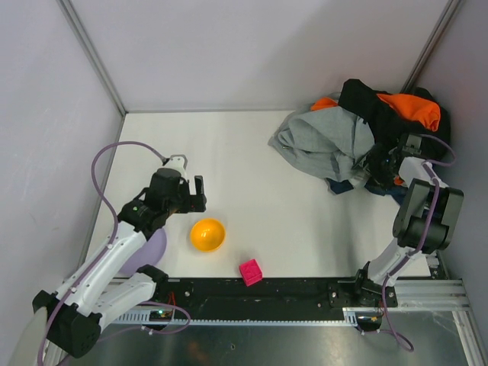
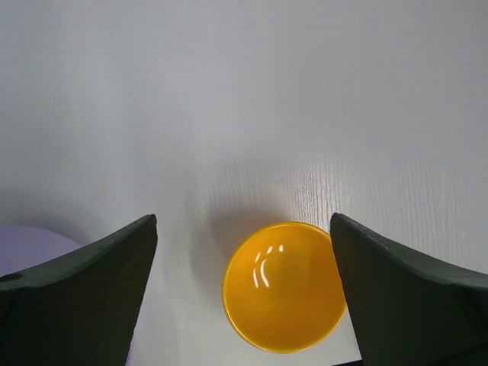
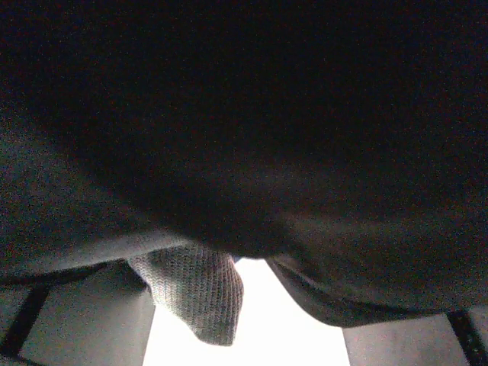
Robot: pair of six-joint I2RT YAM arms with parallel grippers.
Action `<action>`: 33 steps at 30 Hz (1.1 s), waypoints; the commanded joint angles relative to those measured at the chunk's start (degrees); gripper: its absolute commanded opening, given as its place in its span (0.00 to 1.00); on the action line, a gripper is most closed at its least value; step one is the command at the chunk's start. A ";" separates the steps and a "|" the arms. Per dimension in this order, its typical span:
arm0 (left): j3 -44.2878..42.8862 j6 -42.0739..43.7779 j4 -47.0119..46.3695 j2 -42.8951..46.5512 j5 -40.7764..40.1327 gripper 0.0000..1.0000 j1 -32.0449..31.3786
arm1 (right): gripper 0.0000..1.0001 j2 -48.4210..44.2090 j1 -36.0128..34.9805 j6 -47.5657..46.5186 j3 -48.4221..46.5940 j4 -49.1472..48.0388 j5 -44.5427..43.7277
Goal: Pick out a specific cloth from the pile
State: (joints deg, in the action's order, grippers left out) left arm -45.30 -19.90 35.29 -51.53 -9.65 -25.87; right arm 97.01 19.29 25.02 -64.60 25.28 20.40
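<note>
The pile [image 1: 358,130] of grey, black and orange garments lies at the far right corner. A dark navy edge of the cloth [image 1: 342,185] peeks out under the grey garment at the pile's near side. My right gripper [image 1: 381,164] is pushed into that near side, its tips buried in fabric. In the right wrist view dark fabric [image 3: 244,114] fills the frame. A grey knit cuff [image 3: 194,293] hangs between the fingers [image 3: 69,328] of my right gripper [image 3: 244,335], which stand wide apart. My left gripper [image 1: 189,200] [image 2: 244,290] hovers open over the orange bowl [image 1: 207,235] [image 2: 284,286].
A pink cube [image 1: 251,271] sits near the table's front edge. A lilac object [image 1: 149,248] [image 2: 30,244] lies beneath my left arm. Grey walls close in the table at the back and both sides, and the pile leans into the right corner.
</note>
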 commanded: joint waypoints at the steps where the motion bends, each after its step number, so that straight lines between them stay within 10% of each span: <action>1: -0.58 0.58 -0.90 -0.28 0.60 1.00 -0.10 | 0.81 4.49 -2.38 0.69 -4.71 -2.89 2.14; 4: -0.58 0.61 -0.91 -0.72 0.62 1.00 -0.07 | 0.69 5.68 -3.40 1.54 -5.08 -4.67 3.96; 8: -0.58 0.63 -0.92 -0.79 0.69 1.00 -0.04 | 0.22 6.71 -3.94 2.47 -5.60 -5.69 6.59; 11: -0.58 0.61 -0.85 -0.78 0.70 1.00 -0.06 | 0.04 5.88 -4.49 2.10 -5.89 -5.06 6.14; 23: -0.67 0.57 -0.86 -0.90 0.96 1.00 -0.05 | 0.00 -0.45 -6.40 0.39 -17.44 3.40 4.06; 33: -0.62 0.58 -0.93 -0.86 0.99 1.00 -0.06 | 0.00 8.06 -8.10 -2.24 -50.78 16.73 -1.75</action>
State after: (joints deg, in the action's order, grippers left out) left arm -45.30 -19.90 35.27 -52.47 -9.63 -25.87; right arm 102.15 11.79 24.27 -100.05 40.95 18.72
